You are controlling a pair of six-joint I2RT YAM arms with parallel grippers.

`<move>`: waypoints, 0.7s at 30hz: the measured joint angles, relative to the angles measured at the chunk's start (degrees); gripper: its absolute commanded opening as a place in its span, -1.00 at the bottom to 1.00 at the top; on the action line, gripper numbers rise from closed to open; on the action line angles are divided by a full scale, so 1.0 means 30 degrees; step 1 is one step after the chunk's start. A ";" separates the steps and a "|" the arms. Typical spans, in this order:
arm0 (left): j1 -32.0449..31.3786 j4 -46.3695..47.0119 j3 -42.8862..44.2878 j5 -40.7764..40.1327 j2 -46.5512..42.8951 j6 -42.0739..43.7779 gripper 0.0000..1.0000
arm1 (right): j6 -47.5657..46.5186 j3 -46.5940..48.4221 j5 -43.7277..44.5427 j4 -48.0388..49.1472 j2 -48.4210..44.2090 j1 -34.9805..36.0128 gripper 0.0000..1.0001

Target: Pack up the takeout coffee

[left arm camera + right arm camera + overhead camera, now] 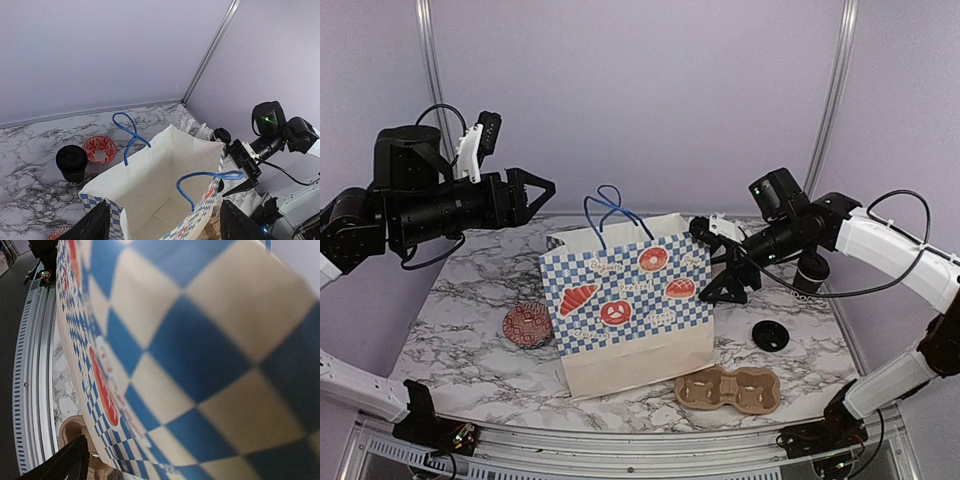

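Your left fingers [541, 198] hang spread, empty, above the bag [620, 345]; your right fingers [712, 258] gape beside it. One lidded cup [72, 162] stands behind the bag, a second cup [810, 272] by your right arm [880, 245].

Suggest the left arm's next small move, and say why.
Probably lower the left gripper toward the lidded black cup beside the bag: it hangs open and empty, the bag's visible floor looks bare, and that cup stands capped on the table.
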 measured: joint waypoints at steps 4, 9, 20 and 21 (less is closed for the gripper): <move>0.0146 -0.0459 -0.0459 -0.1290 -0.0160 0.0000 0.59 | -0.0073 -0.0007 0.0015 0.0007 -0.0117 0.0000 0.81; 0.0882 -0.1953 0.0933 -0.0554 0.1151 0.0532 0.60 | -0.0299 -0.0342 0.0029 -0.0044 -0.0736 0.0000 0.81; 0.4830 -0.4823 0.3854 0.7431 0.6295 0.3279 0.53 | -0.0729 -0.1406 0.0000 -0.0117 -0.2025 0.0000 0.83; 0.4918 -0.5042 0.3854 0.7796 0.6623 0.3570 0.52 | -0.0736 -0.1486 0.0000 -0.0117 -0.2091 0.0000 0.83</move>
